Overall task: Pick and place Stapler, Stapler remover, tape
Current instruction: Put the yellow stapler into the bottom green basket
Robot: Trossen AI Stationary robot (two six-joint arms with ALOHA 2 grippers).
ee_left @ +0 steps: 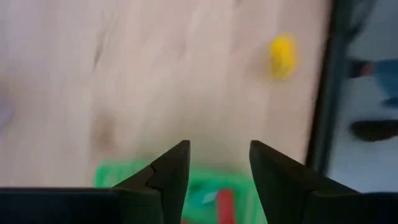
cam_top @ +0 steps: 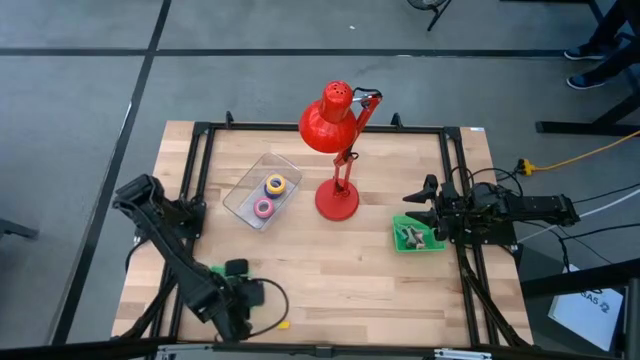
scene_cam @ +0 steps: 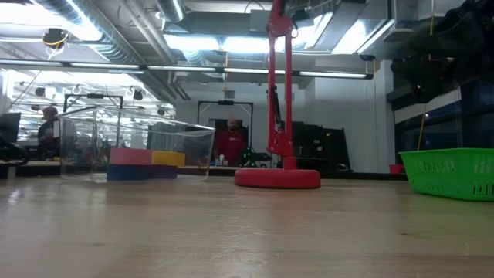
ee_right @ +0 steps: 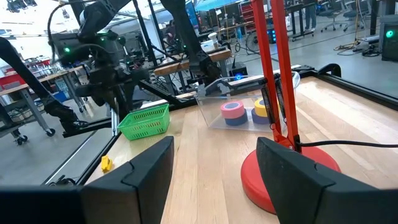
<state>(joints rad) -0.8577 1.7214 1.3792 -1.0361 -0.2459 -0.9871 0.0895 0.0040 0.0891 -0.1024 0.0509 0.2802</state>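
The tape rolls [cam_top: 270, 194], one pink and one yellow over blue, lie in a clear tray [cam_top: 243, 199] left of the red lamp; they also show in the low view [scene_cam: 147, 163] and the right wrist view [ee_right: 242, 112]. My left gripper [ee_left: 219, 163] is open and hangs over a small green basket [ee_left: 118, 174] near the table's near left edge [cam_top: 236, 267]; something red [ee_left: 224, 205] lies in it. My right gripper [ee_right: 214, 162] is open by the right edge [cam_top: 425, 205], well above a second green basket [cam_top: 400, 222] that holds dark small items [cam_top: 412, 237]. No stapler is clearly recognisable.
The red desk lamp stands mid-table on its round base [cam_top: 337, 202], its arm and shade [cam_top: 330, 122] leaning toward the far edge. A small yellow object [cam_top: 283, 324] lies near the near edge. Black frame rails [cam_top: 195, 160] run along the table's sides. A person [scene_cam: 230, 145] stands behind.
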